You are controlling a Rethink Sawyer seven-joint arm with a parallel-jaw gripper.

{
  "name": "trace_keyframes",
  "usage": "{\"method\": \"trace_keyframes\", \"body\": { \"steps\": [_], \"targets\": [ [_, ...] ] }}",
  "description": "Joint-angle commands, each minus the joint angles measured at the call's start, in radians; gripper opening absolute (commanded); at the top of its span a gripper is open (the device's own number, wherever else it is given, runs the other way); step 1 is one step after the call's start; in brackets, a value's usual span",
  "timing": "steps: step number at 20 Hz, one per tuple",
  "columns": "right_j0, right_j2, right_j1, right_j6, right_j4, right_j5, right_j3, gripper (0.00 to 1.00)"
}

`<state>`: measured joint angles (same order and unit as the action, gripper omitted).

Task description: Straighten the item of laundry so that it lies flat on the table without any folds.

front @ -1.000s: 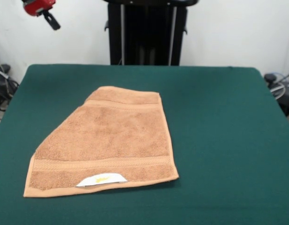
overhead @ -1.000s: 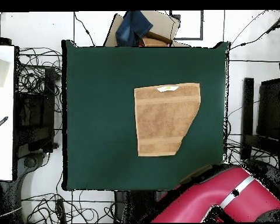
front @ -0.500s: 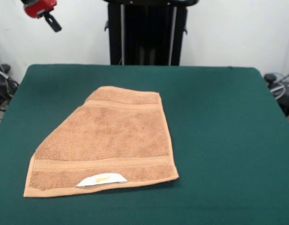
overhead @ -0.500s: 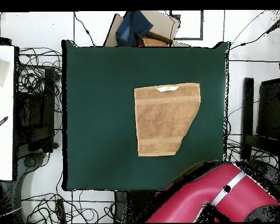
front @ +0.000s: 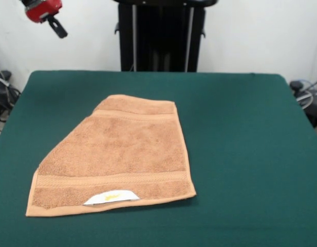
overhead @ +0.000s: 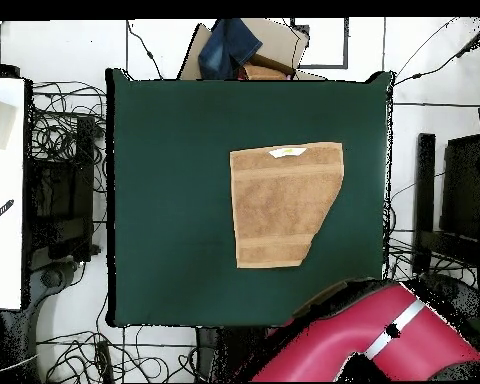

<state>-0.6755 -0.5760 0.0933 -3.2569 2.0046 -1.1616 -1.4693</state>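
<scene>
Gripper (front: 56, 27): black tip below a red housing, raised well above and beyond the far left corner of the large rectangular table with dark green felt-like surface (front: 240, 134), as seen in front view. Jaw state: cannot tell; tip too small to resolve. Not touching anything.

Small light orange-tan terry towel (front: 117, 154): lies on the table, left of table centre in front view, well apart from the gripper. Near edge of towel runs well back from table's near edge. White label w/ yellow mark (front: 111, 197) sits on that near hem, face up. Woven border bands run parallel to near and far hems. Right side straight. Far left corner is folded, giving a diagonal edge from the far hem down to the near left corner; outline is 5-sided, not rectangular.

Overhead view: towel (overhead: 284, 203) right of table (overhead: 164, 200) centre, label (overhead: 288, 152) on the edge away from the red arm body (overhead: 384, 345). Arm body crosses the table's corner nearest the towel, w/o touching the towel.
</scene>
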Motion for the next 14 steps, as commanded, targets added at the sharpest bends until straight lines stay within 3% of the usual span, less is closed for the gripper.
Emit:
{"method": "trace_keyframes", "body": {
  "steps": [1, 14],
  "targets": [
    [0.028, 0.241, 0.027, 0.147, -0.102, -0.033, -0.062, 0.00],
    [0.070, 0.289, 0.089, 0.112, -0.143, -0.019, -0.156, 0.00]
  ]
}}
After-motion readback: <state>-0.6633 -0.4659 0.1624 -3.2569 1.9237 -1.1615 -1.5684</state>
